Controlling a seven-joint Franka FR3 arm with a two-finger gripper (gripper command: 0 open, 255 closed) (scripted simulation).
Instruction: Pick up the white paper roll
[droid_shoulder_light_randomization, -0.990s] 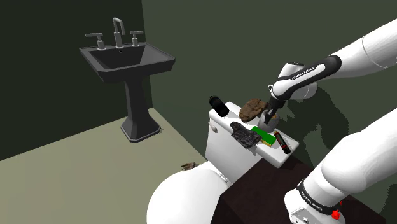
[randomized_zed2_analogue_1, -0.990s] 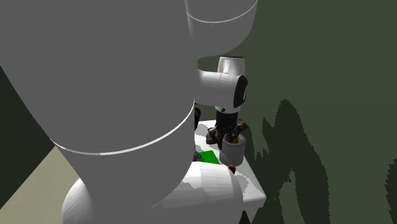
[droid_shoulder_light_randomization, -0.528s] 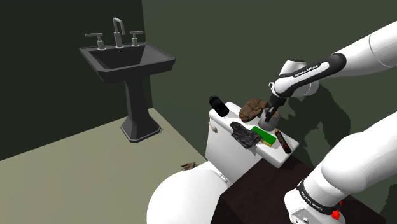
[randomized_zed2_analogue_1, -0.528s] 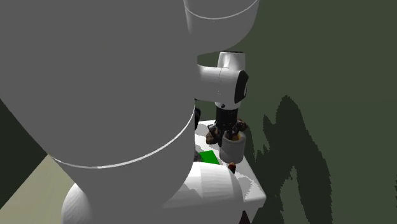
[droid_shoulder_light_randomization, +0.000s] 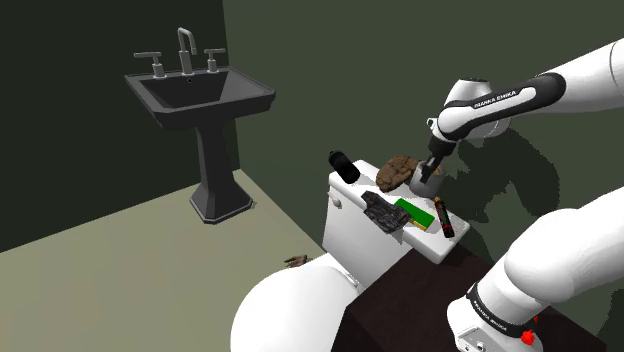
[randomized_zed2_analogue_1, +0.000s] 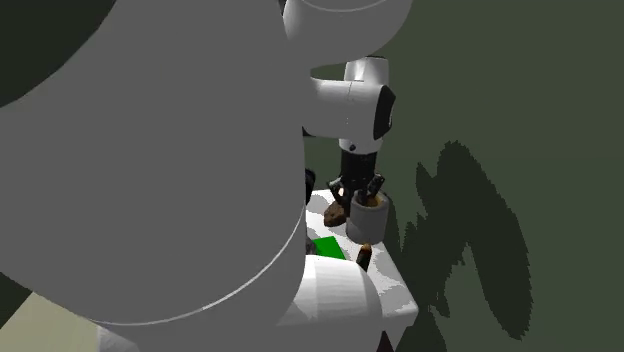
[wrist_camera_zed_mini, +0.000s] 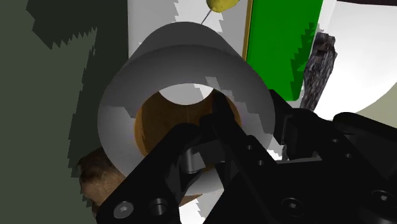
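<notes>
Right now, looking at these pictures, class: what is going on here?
The white arm's black end effector is shut on the whitish-grey paper roll, with one finger inside its brown core, over the toilet tank lid. A brown lump, a green box and a black bottle rest on that lid. Whether the roll has cleared the lid is hard to tell.

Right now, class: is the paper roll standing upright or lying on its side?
Upright: the paper roll has its core facing up at the gripper, which clasps its wall.
</notes>
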